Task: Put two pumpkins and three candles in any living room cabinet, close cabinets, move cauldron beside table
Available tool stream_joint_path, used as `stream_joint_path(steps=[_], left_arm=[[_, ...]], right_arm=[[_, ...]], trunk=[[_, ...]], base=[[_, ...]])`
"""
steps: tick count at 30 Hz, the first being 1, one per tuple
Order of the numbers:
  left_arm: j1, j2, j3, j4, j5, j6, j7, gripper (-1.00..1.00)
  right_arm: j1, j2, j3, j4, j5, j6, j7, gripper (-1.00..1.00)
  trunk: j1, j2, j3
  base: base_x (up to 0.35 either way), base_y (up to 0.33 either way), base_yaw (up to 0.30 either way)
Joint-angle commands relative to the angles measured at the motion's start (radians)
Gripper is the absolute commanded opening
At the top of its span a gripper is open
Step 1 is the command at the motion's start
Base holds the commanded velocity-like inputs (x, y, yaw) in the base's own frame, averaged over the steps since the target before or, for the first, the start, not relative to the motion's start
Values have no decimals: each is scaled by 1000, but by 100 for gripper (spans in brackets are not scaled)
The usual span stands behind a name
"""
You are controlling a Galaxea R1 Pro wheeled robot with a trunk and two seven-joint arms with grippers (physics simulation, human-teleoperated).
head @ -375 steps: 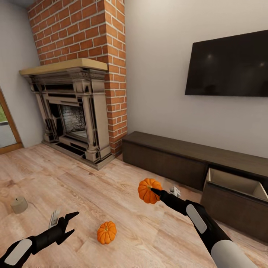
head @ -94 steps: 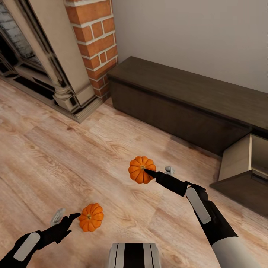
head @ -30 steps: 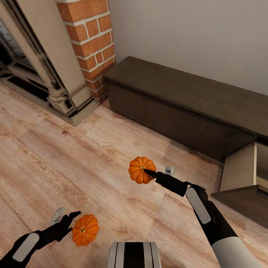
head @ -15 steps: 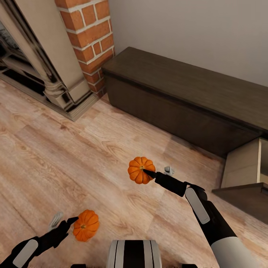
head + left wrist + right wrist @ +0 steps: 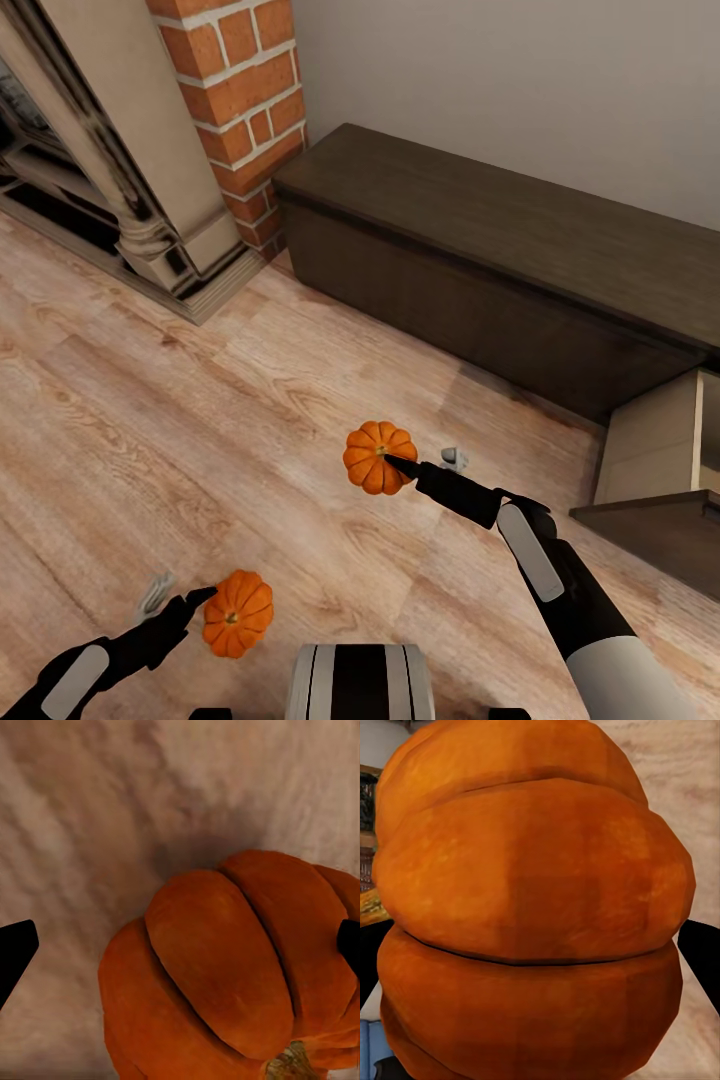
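Sliding to the right with the left fingers (image 5: 180, 600): floor pumpkin (image 5: 237, 627).

Light wood plank floor (image 5: 200, 420), bare across the middle. Near left, one orange pumpkin (image 5: 238, 627) resting on it. Along the far side, a stone-coloured fireplace surround (image 5: 120, 170), a red brick chimney (image 5: 240, 90) and the long dark-brown cabinet (image 5: 480, 270), its drawer (image 5: 660, 480) pulled out at right.

Open plank floor (image 5: 200, 420) lies ahead; the long dark cabinet (image 5: 480, 270) and the fireplace surround (image 5: 120, 180) wall off its far side, an open drawer (image 5: 660, 470) jutting out at right.
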Motion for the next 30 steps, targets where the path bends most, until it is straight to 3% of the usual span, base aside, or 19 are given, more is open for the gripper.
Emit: stream_joint_path(steps=[1,30], left_arm=[[0,0,2,0,6,4,-1,100],[3,12,-4,6,6,-22,-37,100]], right_arm=[[0,-1,1,0,-6,4,-1,-100],[0,2,2,1,-4,4,-2,-100]], trunk=[[0,0,-1],[0,0,-1]], base=[[0,0,0],[0,0,0]])
